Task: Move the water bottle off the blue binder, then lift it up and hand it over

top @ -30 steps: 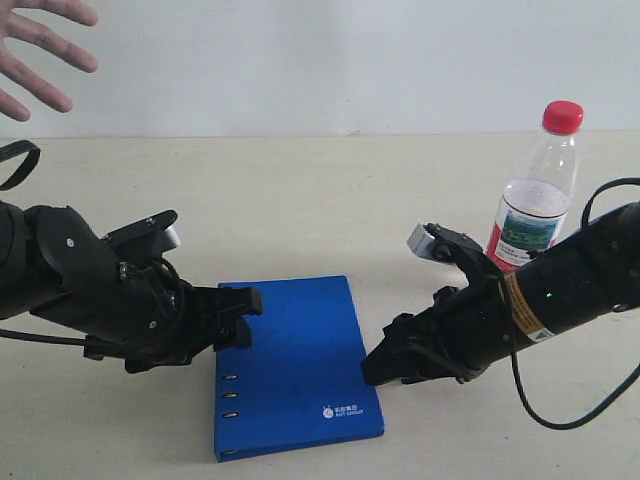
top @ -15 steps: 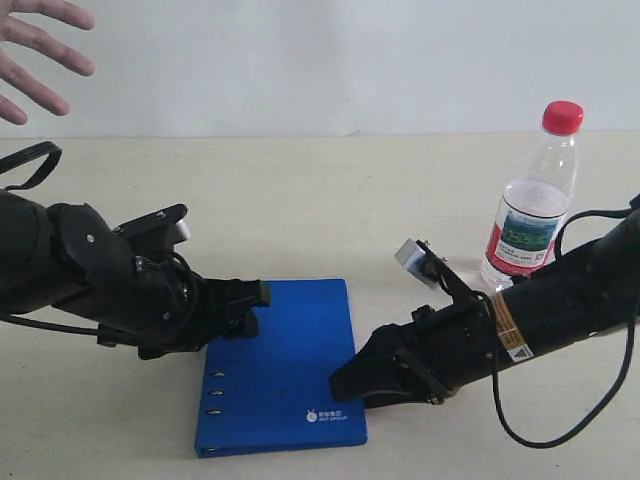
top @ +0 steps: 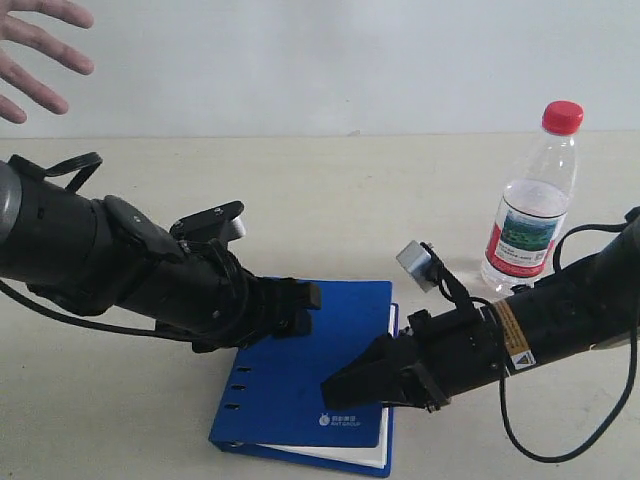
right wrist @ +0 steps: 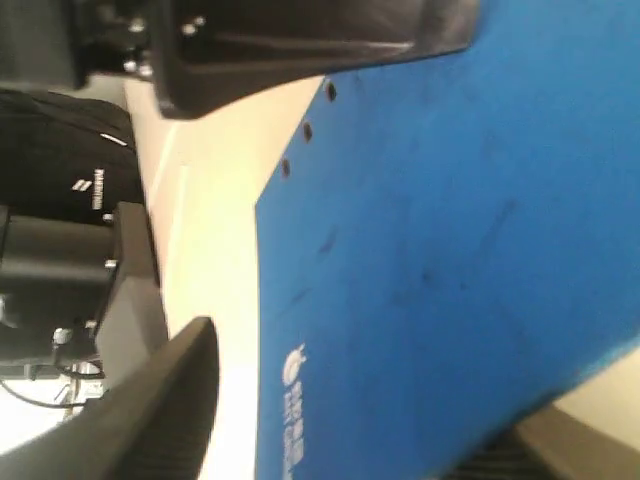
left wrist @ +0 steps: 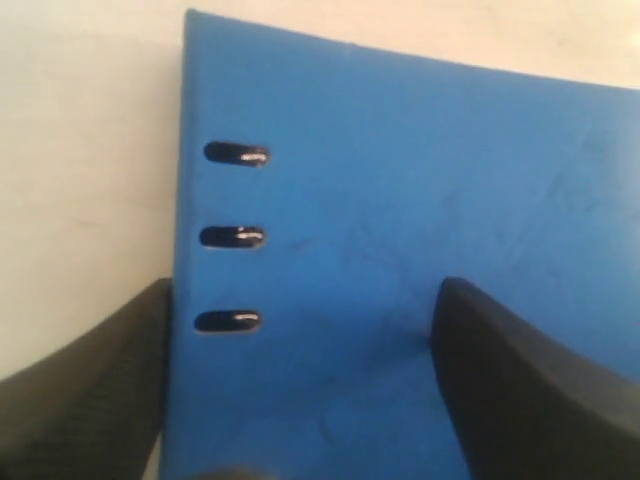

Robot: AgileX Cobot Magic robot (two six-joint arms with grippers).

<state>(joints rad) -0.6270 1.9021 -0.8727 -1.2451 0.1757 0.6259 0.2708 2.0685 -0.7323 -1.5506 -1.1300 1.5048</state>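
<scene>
The water bottle (top: pixel 532 205), clear with a red cap, stands upright on the table at the right, apart from the blue binder (top: pixel 325 350). The binder lies between both arms, its cover raised a little so white pages (top: pixel 345 452) show at its near right edge. My left gripper (top: pixel 297 303) is open at the binder's far left corner; in the left wrist view (left wrist: pixel 305 300) one finger sits beside the spine and one over the cover (left wrist: pixel 400 180). My right gripper (top: pixel 347 385) is open at the binder's right edge, the cover (right wrist: pixel 450 200) between its fingers.
A person's open hand (top: pixel 35 55) hovers at the top left. The beige table (top: pixel 330 200) runs back to a white wall. Black cables trail from both arms, one looping near the right arm (top: pixel 560 440).
Both arms have moved in on the binder. It has shifted to the right and its cover has lifted, showing the white pages. The bottle has stayed put.
</scene>
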